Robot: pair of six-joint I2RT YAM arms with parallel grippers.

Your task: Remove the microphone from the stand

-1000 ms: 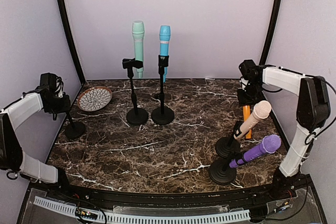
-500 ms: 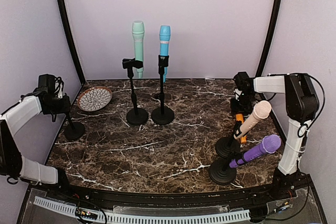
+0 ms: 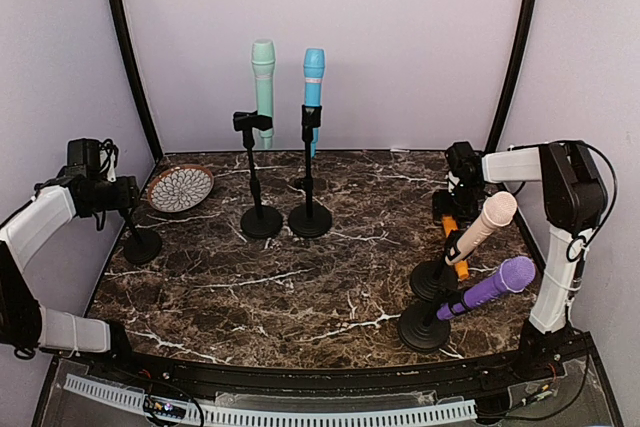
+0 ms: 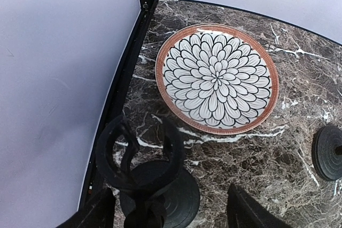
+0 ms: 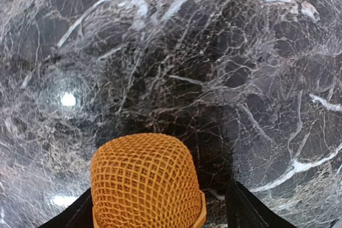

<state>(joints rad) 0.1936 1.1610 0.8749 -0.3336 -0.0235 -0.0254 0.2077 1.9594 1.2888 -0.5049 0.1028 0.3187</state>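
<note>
An orange microphone [image 3: 450, 225] slants down toward the marble table just under my right gripper [image 3: 455, 197], free of any stand. In the right wrist view its orange mesh head [image 5: 145, 182] lies between the fingers of that gripper [image 5: 160, 212]. The jaws are open, with a gap at the right finger [image 5: 251, 212]. My left gripper [image 3: 115, 197] is open around the clip [image 4: 136, 153] of an empty black stand [image 3: 140, 244] at the left edge. The clip sits nearer the left finger [image 4: 99, 209] of that gripper [image 4: 171, 209].
A mint microphone [image 3: 262, 77] and a blue one [image 3: 313, 82] stand upright in stands at the back. A beige microphone [image 3: 485, 225] and a purple one [image 3: 492, 287] lean in stands at the front right, close to the orange one. A patterned plate [image 3: 180, 187] lies at the back left.
Both grippers have opened. The right arm has come in and down with the orange microphone and let go of it. The left gripper has let go of the empty stand's clip.
</note>
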